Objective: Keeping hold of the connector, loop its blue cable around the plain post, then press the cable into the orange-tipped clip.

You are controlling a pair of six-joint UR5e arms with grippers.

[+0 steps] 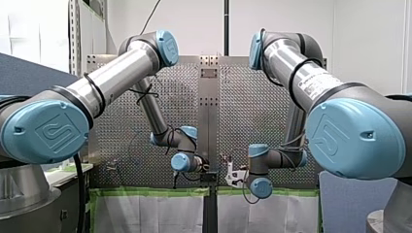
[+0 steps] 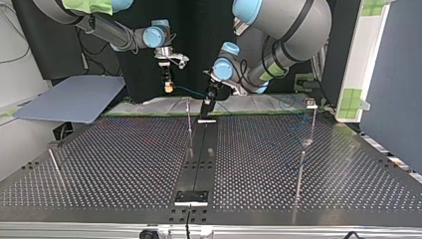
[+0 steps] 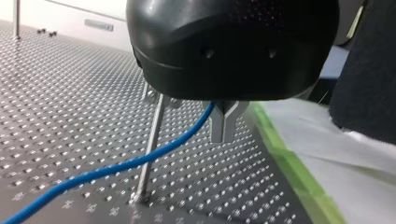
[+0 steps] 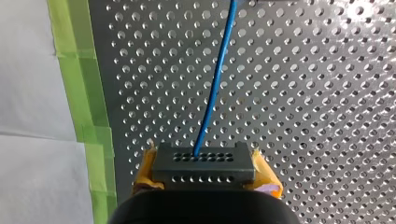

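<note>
A dark connector (image 4: 203, 169) with rows of small holes sits between the yellow pads (image 4: 145, 170) of my right gripper (image 4: 203, 156), which is shut on it. Its blue cable (image 4: 214, 91) runs straight ahead over the perforated table. In the top view my right gripper (image 2: 168, 84) hangs above the table's far edge, and the cable (image 2: 191, 91) crosses to my left gripper (image 2: 207, 105). My left gripper (image 3: 223, 136) has metal fingers shut on the blue cable (image 3: 140, 161), which trails past a thin plain post (image 3: 152, 140) beside the fingers.
The plain post (image 2: 189, 122) stands near the table's far middle. At the top view's right a taller post carries a small block (image 2: 311, 103), with another post (image 2: 299, 172) nearer. A short post (image 2: 53, 162) leans at the left. Green tape (image 3: 289, 163) edges the table.
</note>
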